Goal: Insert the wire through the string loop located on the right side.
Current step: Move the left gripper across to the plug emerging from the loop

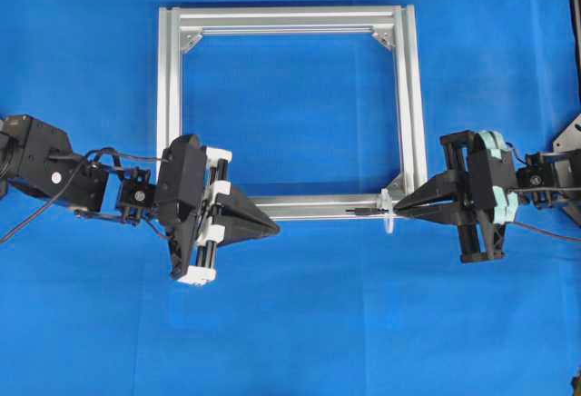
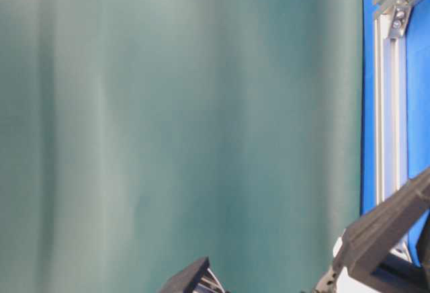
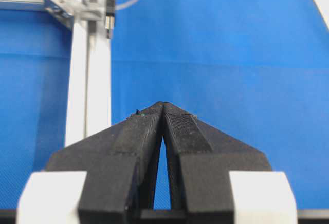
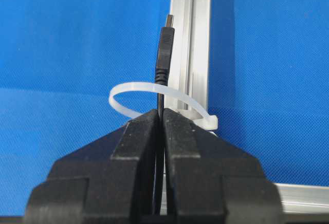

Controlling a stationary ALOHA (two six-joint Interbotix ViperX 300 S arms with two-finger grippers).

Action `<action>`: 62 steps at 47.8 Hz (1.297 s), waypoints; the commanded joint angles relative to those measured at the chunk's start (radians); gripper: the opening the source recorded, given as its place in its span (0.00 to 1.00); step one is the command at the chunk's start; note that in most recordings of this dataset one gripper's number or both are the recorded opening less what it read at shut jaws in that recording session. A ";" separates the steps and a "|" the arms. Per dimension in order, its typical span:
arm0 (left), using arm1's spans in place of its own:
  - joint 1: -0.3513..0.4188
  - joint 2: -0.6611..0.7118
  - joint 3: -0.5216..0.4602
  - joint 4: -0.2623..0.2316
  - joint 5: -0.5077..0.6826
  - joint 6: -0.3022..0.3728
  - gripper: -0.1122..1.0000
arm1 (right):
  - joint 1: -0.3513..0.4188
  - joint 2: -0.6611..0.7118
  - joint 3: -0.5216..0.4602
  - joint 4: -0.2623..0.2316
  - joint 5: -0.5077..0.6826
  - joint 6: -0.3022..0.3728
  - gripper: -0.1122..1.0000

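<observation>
blue cloth (image 1: 300,323) is covering the whole table, with a square silver frame (image 1: 171,78) lying flat on it in the upper middle of the overhead view. the left gripper (image 1: 272,229) is sitting at the frame's bottom left corner, tips pointing right along the lower bar, jaws clenched tight on nothing; left wrist view is showing the pads (image 3: 177,126) pressed together over bare cloth. the right gripper (image 1: 399,207) is sitting at the bottom right corner pointing left, jaws squeezed shut and grasping the wire (image 4: 165,47). the wire is running out of the right fingertips, passing through the string loop (image 4: 134,88), with its plug end lying beyond the loop alongside the lower frame bar, tip pointing away from the gripper. the string loop is a whitish translucent band standing up off the lower bar just beside the bottom right corner, right in front of the right fingertips. table-level view is mostly showing a blurred green backdrop.
</observation>
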 commanded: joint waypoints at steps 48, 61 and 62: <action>0.094 0.161 -0.469 0.008 0.299 0.083 0.10 | -0.002 -0.005 -0.015 0.002 0.002 0.000 0.07; 0.092 0.164 -0.469 0.008 0.301 0.087 0.27 | -0.002 -0.005 -0.015 0.002 0.002 0.000 0.07; 0.092 0.164 -0.469 0.008 0.302 0.087 0.34 | -0.002 -0.006 -0.015 0.002 0.002 0.000 0.07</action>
